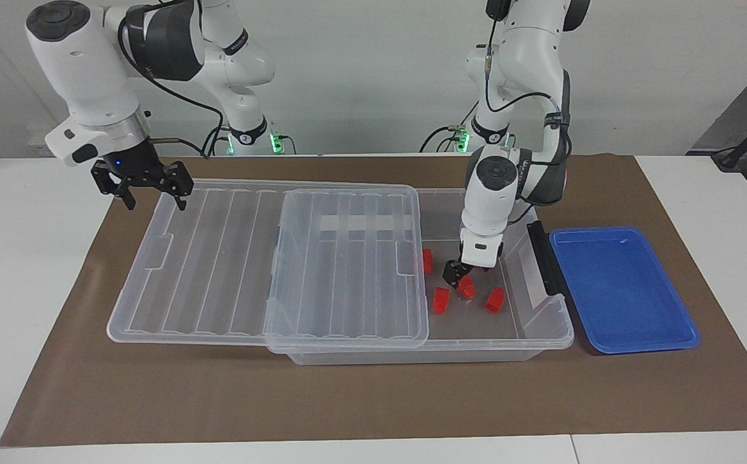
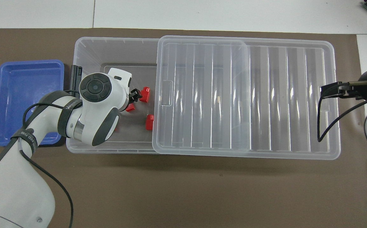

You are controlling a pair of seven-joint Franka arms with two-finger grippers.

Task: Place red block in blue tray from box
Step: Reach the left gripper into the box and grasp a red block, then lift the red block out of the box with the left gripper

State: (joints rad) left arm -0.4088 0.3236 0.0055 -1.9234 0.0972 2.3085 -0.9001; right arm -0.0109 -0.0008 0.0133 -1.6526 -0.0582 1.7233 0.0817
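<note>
Your left gripper (image 1: 457, 278) is down inside the open end of the box (image 1: 544, 328), with its fingers spread wide. It is right at a red block (image 1: 467, 287) on the box floor, the fingertips at the block's top, and nothing is lifted. You cannot tell from these views if the fingers already touch the block. In the overhead view the wrist covers most of this block (image 2: 130, 108).

Around it you see more red blocks on the box floor: one (image 1: 440, 300) toward the lid side, one (image 1: 494, 299) toward the blue tray's side, and one (image 1: 427, 259) nearer to the robots, at the edge of the lid (image 1: 347, 264). The clear lid is slid toward the right arm's end and covers the rest of the box.

The blue tray (image 1: 669, 341) lies just beside the box at the left arm's end of the table, with no block in it.

Your right gripper (image 1: 147, 187) hangs in the air with fingers apart, over the middle of the lid's edge at the right arm's end, holding nothing.
</note>
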